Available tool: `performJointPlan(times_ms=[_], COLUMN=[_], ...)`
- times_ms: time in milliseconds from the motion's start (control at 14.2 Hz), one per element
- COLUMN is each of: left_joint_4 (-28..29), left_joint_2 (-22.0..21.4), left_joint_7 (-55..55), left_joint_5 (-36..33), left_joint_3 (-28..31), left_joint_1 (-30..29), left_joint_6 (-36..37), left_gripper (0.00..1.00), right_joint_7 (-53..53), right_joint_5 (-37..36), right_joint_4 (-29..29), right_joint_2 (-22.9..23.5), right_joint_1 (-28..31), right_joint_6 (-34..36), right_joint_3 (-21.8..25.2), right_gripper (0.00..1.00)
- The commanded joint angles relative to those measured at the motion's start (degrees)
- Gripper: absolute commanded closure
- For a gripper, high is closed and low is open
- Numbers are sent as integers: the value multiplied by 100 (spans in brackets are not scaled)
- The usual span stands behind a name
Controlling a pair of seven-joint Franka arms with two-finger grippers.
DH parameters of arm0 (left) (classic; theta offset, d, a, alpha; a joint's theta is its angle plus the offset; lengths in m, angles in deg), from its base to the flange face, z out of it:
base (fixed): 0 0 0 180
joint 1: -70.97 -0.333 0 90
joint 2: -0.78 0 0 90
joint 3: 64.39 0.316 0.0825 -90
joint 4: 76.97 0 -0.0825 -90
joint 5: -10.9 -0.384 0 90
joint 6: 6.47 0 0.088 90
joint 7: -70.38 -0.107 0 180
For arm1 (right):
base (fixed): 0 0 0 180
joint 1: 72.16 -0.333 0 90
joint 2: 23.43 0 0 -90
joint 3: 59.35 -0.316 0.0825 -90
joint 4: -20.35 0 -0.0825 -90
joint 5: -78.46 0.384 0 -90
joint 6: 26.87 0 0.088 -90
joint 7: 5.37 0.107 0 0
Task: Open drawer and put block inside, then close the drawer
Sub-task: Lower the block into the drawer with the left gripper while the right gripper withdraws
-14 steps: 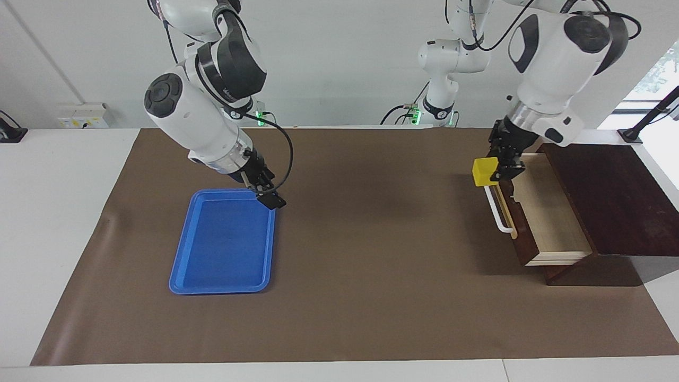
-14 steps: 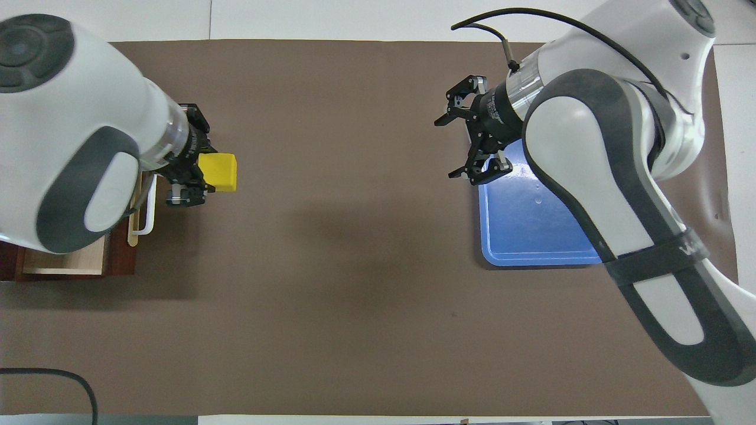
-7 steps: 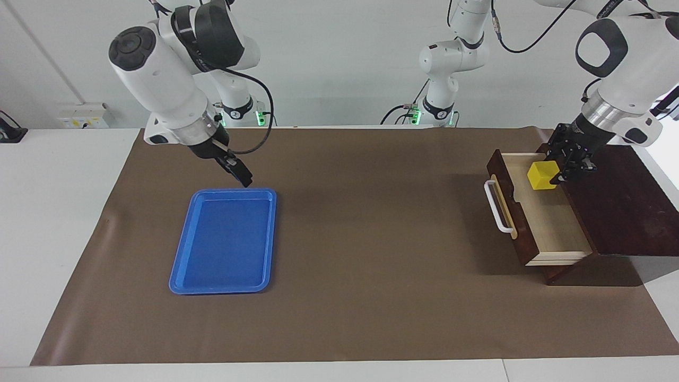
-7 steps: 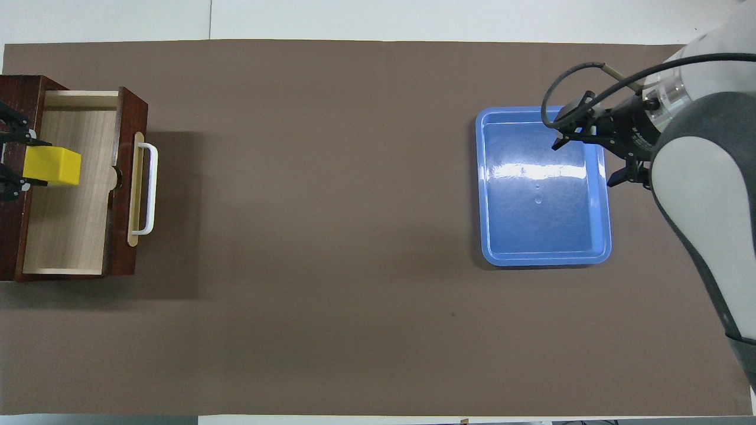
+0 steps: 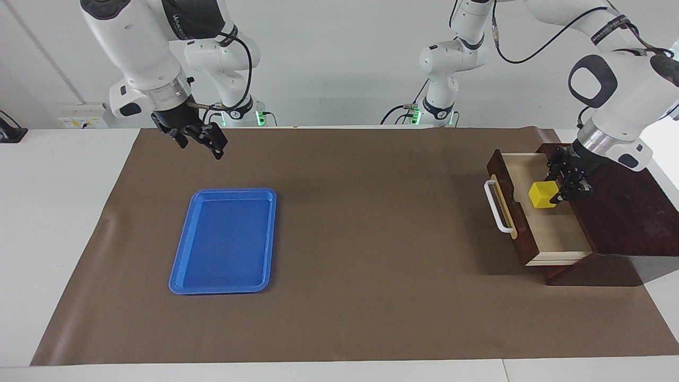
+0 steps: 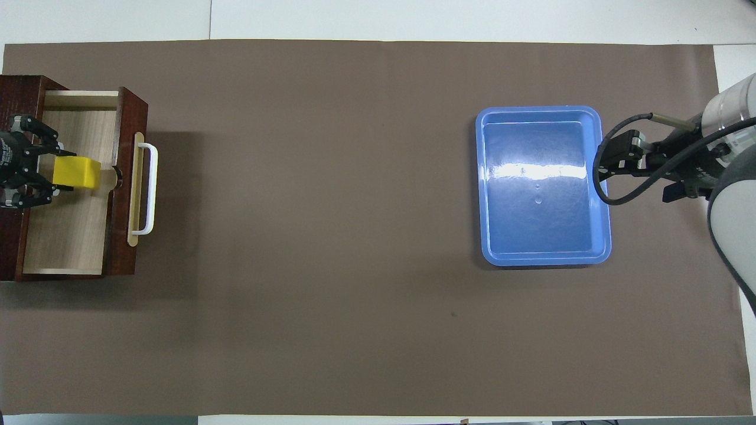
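Dark brown wood makes up the box cabinet (image 5: 618, 201) at the left arm's end of the table, and its drawer (image 5: 541, 217), pale inside with a white bar handle (image 5: 497, 213) on a tan strip, stands pulled out toward the middle of the table. The small bright yellow cube, the block (image 5: 543, 194), is over the drawer's pale interior, clamped between the fingers of the left gripper (image 5: 558, 192), which reaches down over the part of the drawer close to the cabinet's body; from these views it is hard to say whether the cube's underside touches the drawer floor. In the overhead view the block (image 6: 75, 172) lies close to the drawer's front panel, with the left gripper (image 6: 59, 172) gripping it from the cabinet side. A flat blue plastic tray (image 5: 223, 241) rests on the brown paper mat (image 5: 371, 265) toward the right arm's end, well apart from the cabinet. The right gripper (image 5: 204, 139) hangs in the air over the mat just past the tray's edge that faces away from the cabinet, its fingers spread apart and holding nothing.
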Motion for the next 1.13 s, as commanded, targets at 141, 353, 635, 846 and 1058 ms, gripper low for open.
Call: performJointPlan(times_ms=[141,353,635,846,1058], left_joint_4=[614,527,-499,-836,-240], left_joint_2=[-201,-184,-140,-122,-289], left_joint_7=[-37,-178,-117,618,1069], left_joint_5=[69,-1,-116,-63,-151], left_joint_3=[-50,-50,-103,-94,-85], left_joint_1=[23,41,172,724,1104], left_joint_6=[-381,-276,759,1114,851], left_gripper=[100,4,0,0,0], right_joint_7=[-1439,-2143,-2250,-2338,-2356], right_joint_5=[-179,-425,-443,-443,-443], right_joint_4=[-229,-229,-273,-308,-308], right_joint_2=[-121,-121,-156,-173,-182], right_joint_1=[273,352,344,326,265], right_joint_6=[-78,-69,-34,-25,-25], right_joint_3=[-71,-71,-71,-80,-89], right_gripper=[0,0,0,0,0])
